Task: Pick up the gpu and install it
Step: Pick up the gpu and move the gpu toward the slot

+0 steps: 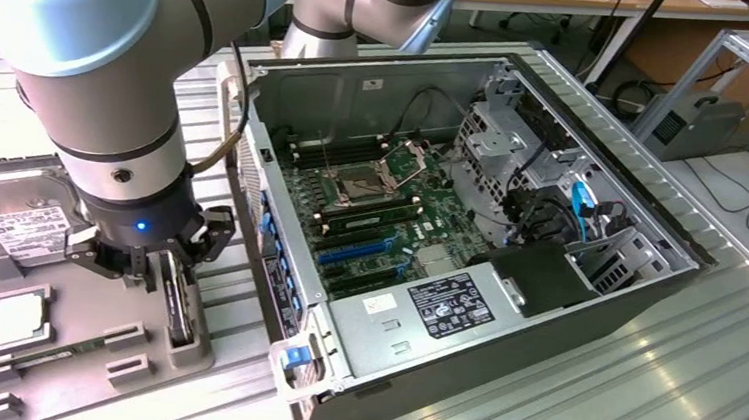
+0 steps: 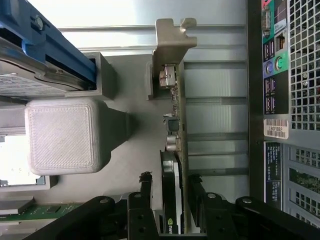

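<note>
Silver hard drive with a white label point(image 1: 20, 217), at the left edge of the grey moulded plastic holder tray point(image 1: 67, 386): is that the part to lift? — Operator

No. The part is the gpu point(image 2: 175, 125), a thin black card with a greenish-brown board back and a silver metal bracket point(image 2: 172, 40) at one end. It stands on edge in a slot along the tray's edge at the exterior view's right, beside the open grey steel computer case point(image 1: 343, 97). — Technician

State of the black two-finger gripper point(image 1: 171, 279)? — Operator

Part open, holding nothing. It straddles the card well away from the bracket end. The finger on the board side is just beside the card. The finger on the black-face side stands a little farther off. No contact shows. — Technician

How is this grasp done well? — Operator

Judged from this position:
1. Centre the card between the fingers, so both meet it together and do not push it sideways in the slot.
2. Bear on the flat faces only, clear of the bracket and the small components near it.
3. Close until firm and no harder. The board looks thin and is likely to flex.
4. Keep the wrist square to the slot, so the card does not bind against its walls. — Technician
</note>
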Action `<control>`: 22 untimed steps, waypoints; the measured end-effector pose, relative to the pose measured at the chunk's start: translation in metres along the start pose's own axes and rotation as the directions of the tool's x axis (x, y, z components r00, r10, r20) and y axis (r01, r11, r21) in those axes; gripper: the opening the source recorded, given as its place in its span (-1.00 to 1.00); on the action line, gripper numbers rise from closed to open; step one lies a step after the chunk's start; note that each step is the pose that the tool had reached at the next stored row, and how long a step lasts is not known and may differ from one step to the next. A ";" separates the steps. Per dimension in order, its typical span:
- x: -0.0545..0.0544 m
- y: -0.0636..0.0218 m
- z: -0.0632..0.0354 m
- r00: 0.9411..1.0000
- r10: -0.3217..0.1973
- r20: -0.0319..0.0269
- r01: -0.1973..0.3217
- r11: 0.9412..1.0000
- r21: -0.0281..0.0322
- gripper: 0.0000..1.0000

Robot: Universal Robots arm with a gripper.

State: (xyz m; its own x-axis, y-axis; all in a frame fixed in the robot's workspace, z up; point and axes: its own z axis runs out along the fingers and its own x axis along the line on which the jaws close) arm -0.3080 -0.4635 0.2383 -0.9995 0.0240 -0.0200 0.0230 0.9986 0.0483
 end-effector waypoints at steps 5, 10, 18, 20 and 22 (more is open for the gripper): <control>0.000 0.0000 0.0001 1.000 0.000 0.000 0.000 1.000 0.000 -0.15; 0.000 0.0000 0.0001 1.000 0.000 0.000 0.000 1.000 0.000 -0.15; 0.000 0.0000 0.0001 1.000 0.000 0.000 0.000 1.000 0.000 -0.33; 0.000 -0.0003 0.0002 1.000 0.000 0.000 0.000 1.000 0.000 -0.33; 0.000 -0.0009 0.0001 1.000 0.000 0.000 0.000 1.000 0.000 -0.33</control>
State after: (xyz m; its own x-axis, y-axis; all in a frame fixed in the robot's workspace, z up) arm -0.3080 -0.4645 0.2382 -0.9995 0.0239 -0.0201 0.0229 0.9986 0.0485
